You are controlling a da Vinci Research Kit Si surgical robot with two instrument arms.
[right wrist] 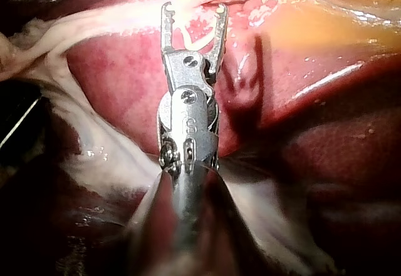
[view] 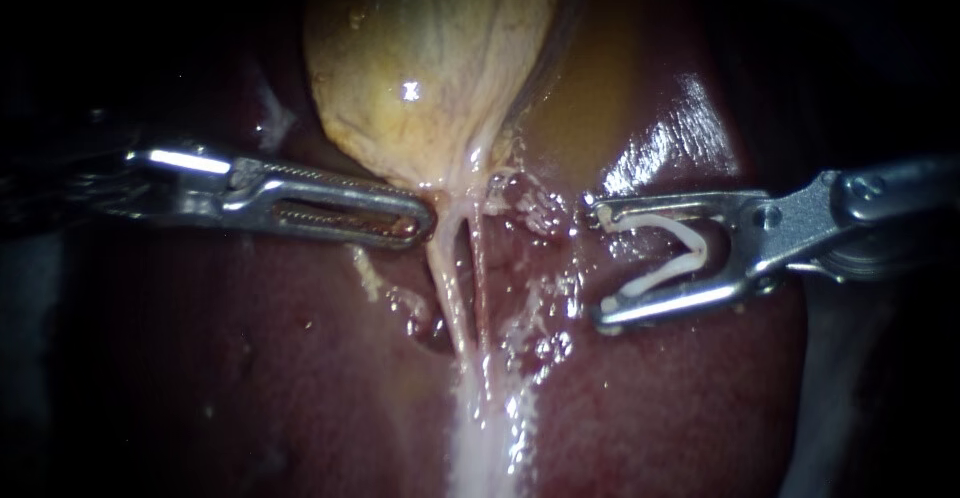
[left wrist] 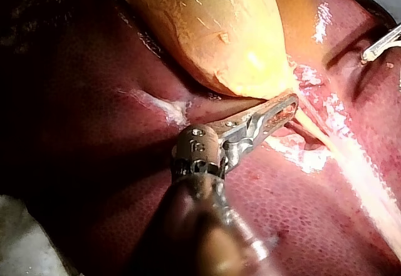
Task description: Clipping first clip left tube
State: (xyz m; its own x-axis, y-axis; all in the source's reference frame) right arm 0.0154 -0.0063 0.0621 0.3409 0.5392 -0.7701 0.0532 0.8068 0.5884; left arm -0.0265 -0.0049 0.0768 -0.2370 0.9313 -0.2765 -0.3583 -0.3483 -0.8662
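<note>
The gallbladder (view: 420, 68) lies yellow against the dark red liver (view: 680, 398) and narrows downward into two pale strands. The left tube (view: 445, 278) runs down from that narrow end, with the right tube (view: 478, 258) just beside it; both are bare. The left instrument (view: 422, 223) reaches in level, its jaws drawn narrow on the gallbladder's tapering lower end, right above the point where the left tube begins. The right instrument (view: 600, 261) sits over the liver, apart from both tubes and level with them. Its jaws stand wide and hold an open white clip (view: 665, 253), one leg along each jaw. The clip's open mouth faces the tubes, and neither tube lies inside it.
</note>
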